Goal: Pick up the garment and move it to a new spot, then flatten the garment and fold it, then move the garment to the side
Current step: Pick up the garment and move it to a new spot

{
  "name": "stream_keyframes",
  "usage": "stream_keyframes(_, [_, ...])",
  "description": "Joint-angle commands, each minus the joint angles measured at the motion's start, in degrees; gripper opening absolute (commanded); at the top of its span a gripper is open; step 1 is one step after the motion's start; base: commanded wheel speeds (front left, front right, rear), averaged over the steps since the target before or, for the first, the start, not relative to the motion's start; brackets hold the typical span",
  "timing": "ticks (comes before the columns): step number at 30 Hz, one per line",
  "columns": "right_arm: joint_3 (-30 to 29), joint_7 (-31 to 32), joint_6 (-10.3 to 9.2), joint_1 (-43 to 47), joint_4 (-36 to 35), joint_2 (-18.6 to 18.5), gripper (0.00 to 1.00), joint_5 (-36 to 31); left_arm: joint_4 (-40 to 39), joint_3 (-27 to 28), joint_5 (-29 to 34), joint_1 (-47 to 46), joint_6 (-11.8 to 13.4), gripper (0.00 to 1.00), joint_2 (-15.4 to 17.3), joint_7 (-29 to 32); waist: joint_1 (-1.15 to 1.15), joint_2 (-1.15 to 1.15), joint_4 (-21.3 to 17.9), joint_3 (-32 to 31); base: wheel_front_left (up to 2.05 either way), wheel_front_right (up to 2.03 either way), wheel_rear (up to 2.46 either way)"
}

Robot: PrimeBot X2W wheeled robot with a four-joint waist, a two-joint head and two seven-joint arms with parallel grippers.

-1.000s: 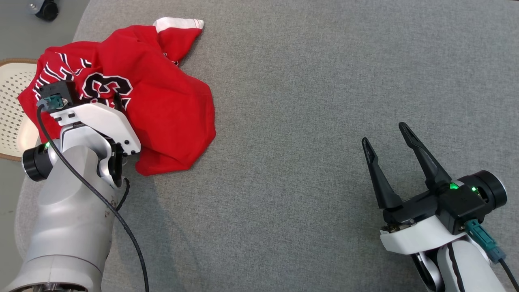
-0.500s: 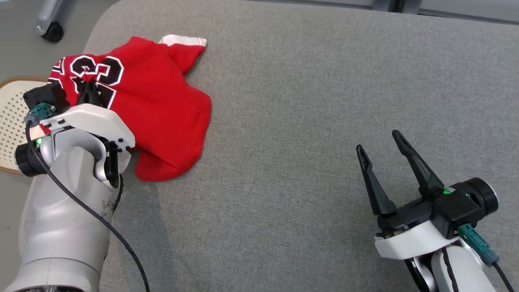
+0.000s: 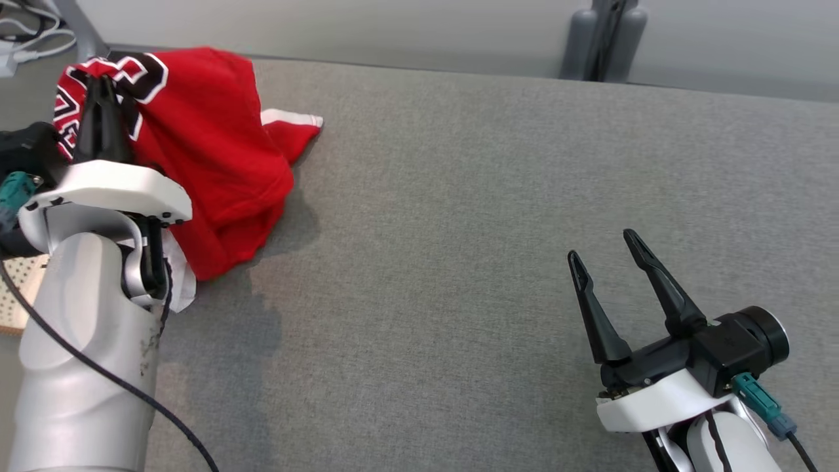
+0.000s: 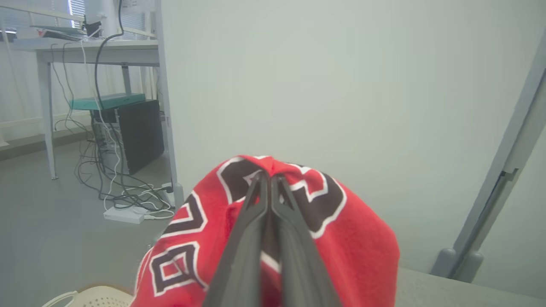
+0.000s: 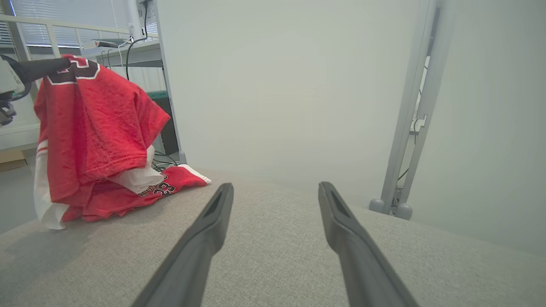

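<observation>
The garment (image 3: 210,151) is a red jersey with black-and-white lettering and white trim. My left gripper (image 3: 101,88) is shut on its lettered part and holds it up at the far left. In the left wrist view the two fingers (image 4: 239,243) press together with the garment (image 4: 349,247) draped over their tips. Seen from the right wrist, the garment (image 5: 98,123) hangs from the left gripper (image 5: 59,65), its lower end still lying on the grey surface. My right gripper (image 3: 603,252) stands open at the lower right, nothing between its fingers (image 5: 200,238).
The grey fabric surface (image 3: 459,229) stretches wide between the two arms. A pale perforated basket (image 3: 13,295) sits past the surface's left edge. A grey post base (image 3: 603,42) stands behind the far edge. A desk with a computer and cables (image 4: 123,132) stands on the floor to the left.
My left gripper closed on the garment's lettered part and lifted it, so the cloth now hangs instead of lying flat. The head camera tilted up. The right gripper stayed open.
</observation>
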Motion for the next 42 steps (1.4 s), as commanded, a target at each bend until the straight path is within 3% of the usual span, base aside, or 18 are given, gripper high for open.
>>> stream_keyframes(1, [0.0,0.0,-0.01,0.7,0.1,0.0,1.00,0.4,-3.2,0.1,0.2,1.1,0.3,0.00,0.6,0.1,0.00,0.00,-1.5,-1.6,0.00,0.00,0.00])
stream_keyframes(12, [-0.6,0.0,-0.01,1.1,-0.7,0.1,1.00,3.4,-27.9,-2.8,-0.4,8.5,-0.2,0.00,0.9,8.3,0.00,0.00,-8.2,-4.7,0.00,0.00,0.00])
stream_keyframes(21, [-1.6,0.0,-0.01,0.3,-1.6,0.1,1.00,4.4,-37.3,-5.5,-1.9,12.3,0.2,0.00,-1.1,12.6,0.00,0.00,-16.8,-3.7,0.00,0.00,0.00])
stream_keyframes(31, [-2.7,0.0,-0.01,-0.3,-2.5,0.1,1.00,6.0,-35.8,-7.8,-4.8,12.2,-0.3,0.00,-3.3,13.2,0.00,0.00,-24.9,-2.1,0.00,0.00,0.00])
stream_keyframes(42, [-2.7,0.0,-0.02,-1.1,-3.3,0.1,1.00,7.3,-23.4,-15.2,-4.4,7.5,-1.5,0.00,-4.8,11.9,0.00,0.00,-30.3,0.8,0.00,0.00,0.00])
